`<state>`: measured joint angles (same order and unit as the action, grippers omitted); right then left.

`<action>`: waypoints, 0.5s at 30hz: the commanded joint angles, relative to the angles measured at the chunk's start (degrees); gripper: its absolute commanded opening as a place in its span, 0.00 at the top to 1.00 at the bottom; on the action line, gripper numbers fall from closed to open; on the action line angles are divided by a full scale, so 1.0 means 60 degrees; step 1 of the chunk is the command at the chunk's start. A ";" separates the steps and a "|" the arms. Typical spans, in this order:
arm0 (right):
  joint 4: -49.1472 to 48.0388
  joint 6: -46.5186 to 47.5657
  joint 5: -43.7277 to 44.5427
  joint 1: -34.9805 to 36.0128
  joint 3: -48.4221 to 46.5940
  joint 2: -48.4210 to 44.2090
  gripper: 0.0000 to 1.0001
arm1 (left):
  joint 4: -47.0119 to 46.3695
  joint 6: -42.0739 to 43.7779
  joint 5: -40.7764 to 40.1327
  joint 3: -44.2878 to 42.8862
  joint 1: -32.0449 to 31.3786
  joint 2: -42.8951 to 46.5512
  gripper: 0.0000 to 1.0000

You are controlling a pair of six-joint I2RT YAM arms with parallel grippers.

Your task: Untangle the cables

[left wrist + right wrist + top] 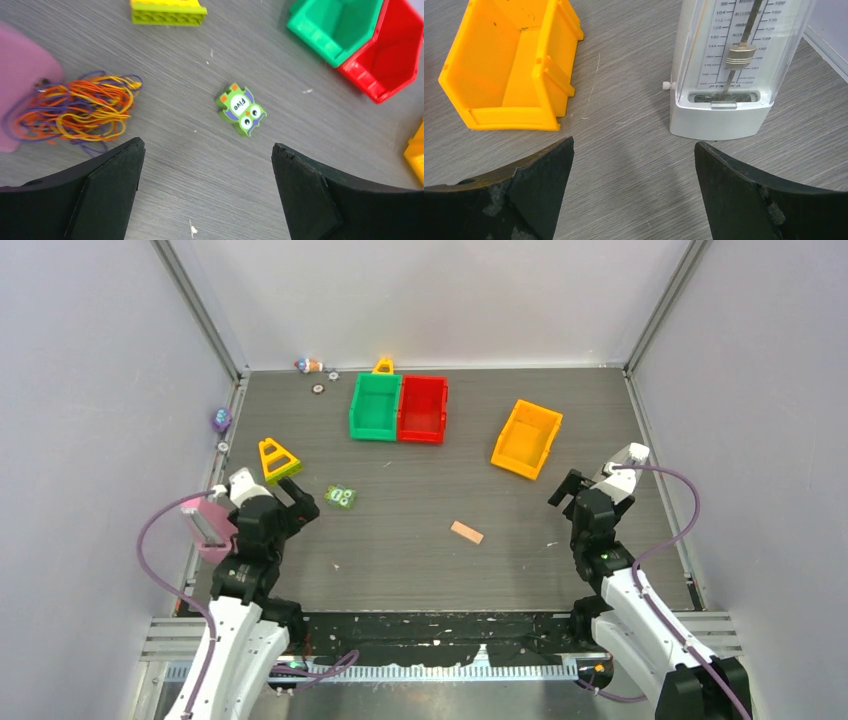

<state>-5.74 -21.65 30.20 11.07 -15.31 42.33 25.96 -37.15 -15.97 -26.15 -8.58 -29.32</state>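
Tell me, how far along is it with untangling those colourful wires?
Nothing looks done: the cables lie in one tangled heap. Nothing is in hand either; the left gripper and right gripper are both open and empty. All the untangling is left.

Bright even light, soft shadows, sharp focus

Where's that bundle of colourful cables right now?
In the left wrist view, the cables lie heaped at the far left, beside a pink object and left of the green owl tile, just ahead of the left hand.
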 commanded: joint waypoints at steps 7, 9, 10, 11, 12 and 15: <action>0.0127 -0.0500 0.0413 -0.0028 -0.0442 -0.0047 0.05 | 0.3426 -0.0941 -0.1447 -0.2006 0.0814 -0.1787 0.01; 0.0091 -0.0551 0.0334 -0.0032 -0.0380 -0.0147 0.05 | 0.3550 -0.0916 -0.1313 -0.2112 0.1339 -0.2444 0.01; 0.0015 -0.0632 0.0220 -0.0030 -0.0313 -0.0173 0.05 | 0.3586 -0.0927 -0.1425 -0.2174 0.1625 -0.2766 0.01; -0.0056 -0.0651 0.0157 -0.0029 -0.0272 -0.0222 0.05 | 0.3566 -0.0939 -0.1534 -0.2200 0.1804 -0.3017 0.01; -0.0154 -0.0654 0.0041 -0.0029 -0.0223 -0.0232 0.05 | 0.3489 -0.0977 -0.1617 -0.2165 0.1909 -0.3202 0.03; -0.0240 -0.0737 -0.0062 -0.0025 -0.0178 -0.0221 0.05 | 0.2900 -0.1136 -0.1512 -0.1766 0.2217 -0.3549 0.06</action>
<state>-4.49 -24.34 30.57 11.07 -15.86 41.69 45.30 -42.06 -23.88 -37.56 2.42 -49.41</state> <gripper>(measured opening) 0.954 0.959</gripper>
